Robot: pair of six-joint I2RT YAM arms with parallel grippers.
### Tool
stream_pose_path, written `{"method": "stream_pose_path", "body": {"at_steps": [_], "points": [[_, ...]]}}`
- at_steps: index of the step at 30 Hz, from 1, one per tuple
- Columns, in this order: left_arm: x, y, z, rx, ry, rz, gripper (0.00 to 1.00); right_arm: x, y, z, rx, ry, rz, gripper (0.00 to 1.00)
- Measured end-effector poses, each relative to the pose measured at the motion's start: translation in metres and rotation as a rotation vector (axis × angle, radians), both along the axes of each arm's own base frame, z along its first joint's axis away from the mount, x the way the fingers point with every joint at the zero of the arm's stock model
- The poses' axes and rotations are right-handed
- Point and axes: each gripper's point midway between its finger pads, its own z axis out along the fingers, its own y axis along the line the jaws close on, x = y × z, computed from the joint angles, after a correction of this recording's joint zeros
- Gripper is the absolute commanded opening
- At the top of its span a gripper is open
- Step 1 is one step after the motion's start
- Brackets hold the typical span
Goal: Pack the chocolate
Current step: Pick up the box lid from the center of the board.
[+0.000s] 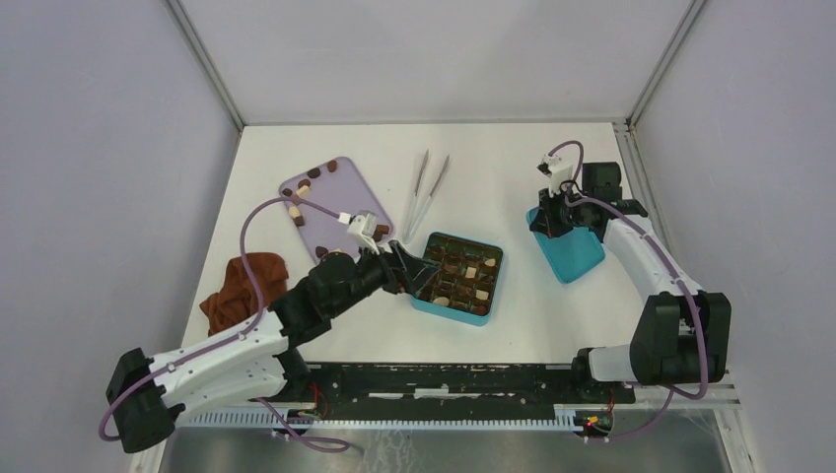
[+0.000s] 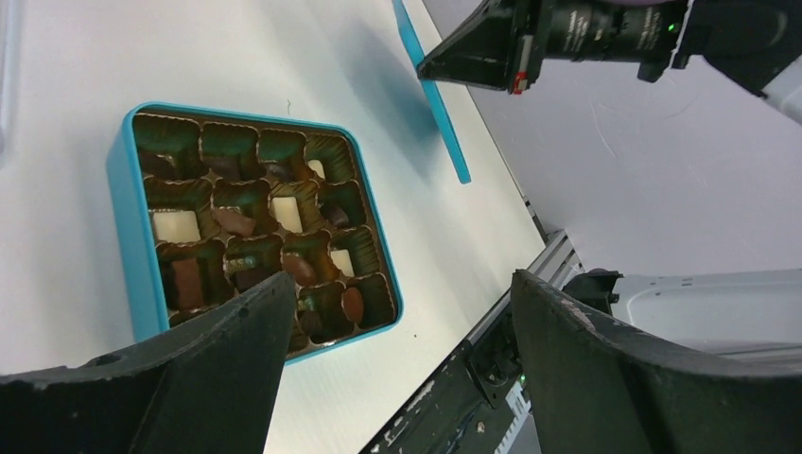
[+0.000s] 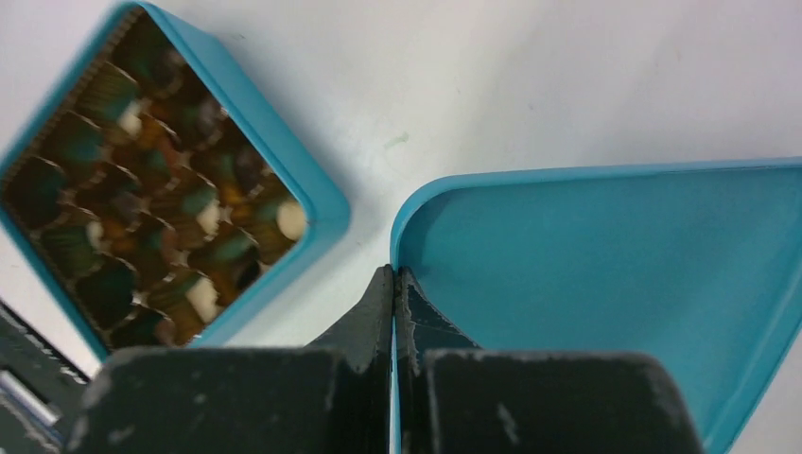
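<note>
Top view: black rail (image 1: pixel 453 379) carrying both arm bases, at the near edge of the white table (image 1: pixel 513 168). Left claw (image 1: pixel 407 268), spread and holding nothing, at the left rim of the teal box (image 1: pixel 452 314). The box stands mid-table with its grid of cells uncovered. Chocolate pieces (image 1: pixel 471 273), dark, tan and cream, sit in several cells. More pieces lie loose on the lilac tray (image 1: pixel 345 187), left of the box and farther back. Reddish-brown cloth (image 1: pixel 242 291), crumpled, near left. Metal tongs (image 1: pixel 426 195), just beyond the box, right of the tray. Teal lid (image 1: pixel 577 258), right of the box and apart from it, with the right claw (image 1: pixel 548 225) at its far-left corner. Left wrist view: two dark fingers (image 2: pixel 217 359) wide apart, with the box beyond them and its pieces plainly visible. Right wrist view: fingers (image 3: pixel 364 322) pressed together, pinching the lid's rim; the box lies to the left, blurred.
</note>
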Motion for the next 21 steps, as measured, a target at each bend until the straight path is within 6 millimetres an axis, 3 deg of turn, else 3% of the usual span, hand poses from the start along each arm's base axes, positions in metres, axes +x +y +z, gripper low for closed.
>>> {"method": "stream_pose_path", "body": {"at_steps": [7, 16, 21], "points": [[0.011, -0.039, -0.017, 0.027, 0.009, -0.019, 0.91, 0.01, 0.027, 0.048, 0.215, -0.014, 0.011, 0.0], [0.044, -0.125, 0.0, 0.046, -0.025, -0.006, 0.91, 0.024, 0.053, 0.102, 0.443, -0.046, 0.011, 0.0], [0.066, -0.156, -0.006, 0.067, -0.024, 0.037, 0.87, 0.029, 0.061, 0.121, 0.53, -0.059, 0.012, 0.0]]}}
